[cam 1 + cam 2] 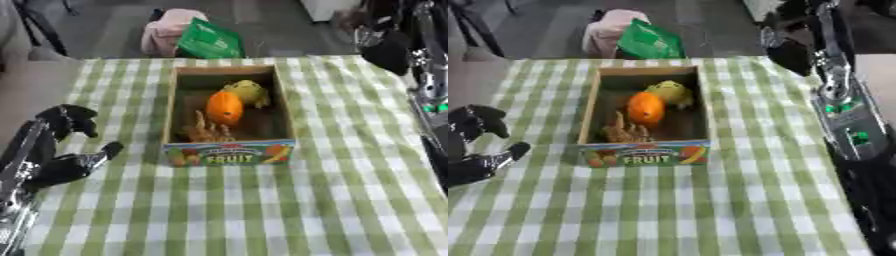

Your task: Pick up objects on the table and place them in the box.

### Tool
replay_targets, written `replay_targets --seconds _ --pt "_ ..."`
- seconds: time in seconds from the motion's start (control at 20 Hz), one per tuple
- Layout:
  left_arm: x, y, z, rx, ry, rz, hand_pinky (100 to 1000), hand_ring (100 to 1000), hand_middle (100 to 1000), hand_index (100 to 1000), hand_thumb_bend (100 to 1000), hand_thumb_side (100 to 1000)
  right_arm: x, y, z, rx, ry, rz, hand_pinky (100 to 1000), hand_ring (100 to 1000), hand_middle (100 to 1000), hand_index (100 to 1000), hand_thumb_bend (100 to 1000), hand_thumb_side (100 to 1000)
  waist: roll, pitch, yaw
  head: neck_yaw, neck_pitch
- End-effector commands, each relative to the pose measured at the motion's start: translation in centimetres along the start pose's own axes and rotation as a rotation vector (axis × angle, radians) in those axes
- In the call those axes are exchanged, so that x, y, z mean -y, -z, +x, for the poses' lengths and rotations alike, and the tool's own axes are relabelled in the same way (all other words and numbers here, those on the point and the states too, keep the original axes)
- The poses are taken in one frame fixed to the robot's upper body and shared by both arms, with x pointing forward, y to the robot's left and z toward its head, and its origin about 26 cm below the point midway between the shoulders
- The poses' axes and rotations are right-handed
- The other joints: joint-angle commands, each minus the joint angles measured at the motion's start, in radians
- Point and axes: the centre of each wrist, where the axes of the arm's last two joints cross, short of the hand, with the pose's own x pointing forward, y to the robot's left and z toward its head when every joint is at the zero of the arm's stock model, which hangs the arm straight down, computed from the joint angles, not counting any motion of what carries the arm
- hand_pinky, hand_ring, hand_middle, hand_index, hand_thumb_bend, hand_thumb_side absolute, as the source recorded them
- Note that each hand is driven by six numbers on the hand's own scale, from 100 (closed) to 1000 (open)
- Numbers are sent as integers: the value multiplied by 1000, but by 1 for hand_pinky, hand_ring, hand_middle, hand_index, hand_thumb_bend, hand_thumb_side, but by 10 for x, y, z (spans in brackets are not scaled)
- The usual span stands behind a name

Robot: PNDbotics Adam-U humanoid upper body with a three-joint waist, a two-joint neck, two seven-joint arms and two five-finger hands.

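A cardboard box (pixel 175 107) with a "FRUIT" label on its front stands in the middle of the green checked table. Inside it lie an orange fruit (pixel 225 108), a yellow-green toy (pixel 248 91) behind that, and a brownish piece (pixel 206 131) near the front wall. My left hand (pixel 72 145) rests over the table's left edge, fingers relaxed and holding nothing. My right hand (pixel 791 52) hangs raised above the far right corner of the table, well clear of the box; its fingers are not distinguishable.
The green checked cloth (pixel 262 210) covers the table in front of and beside the box. Beyond the far edge sit a pink bundle (pixel 166 30) and a green bag (pixel 210 40) on the floor. My right forearm (pixel 846 120) runs along the right side.
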Motion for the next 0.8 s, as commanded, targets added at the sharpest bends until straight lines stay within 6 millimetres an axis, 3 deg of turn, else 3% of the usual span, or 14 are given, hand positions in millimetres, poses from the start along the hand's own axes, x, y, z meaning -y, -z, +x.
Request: replay_targets --seconds 0.05,0.4,0.8 --pt "-3 -2 4 14 -10 30 706 523 497 642 610 100 11 -6 8 23 24 -46 630 688 617 763 100 139 -2 -24 -4 17 29" --pt "7 -14 -8 -31 -62 61 713 539 516 637 603 100 0 -37 -5 -21 64 -21 632 694 618 762 100 144 -9 -35 -17 38 82" --pt "12 -19 -11 -30 -92 101 721 552 531 629 595 100 -6 -49 -10 -35 89 -8 636 692 600 744 100 142 0 -12 -35 60 81"
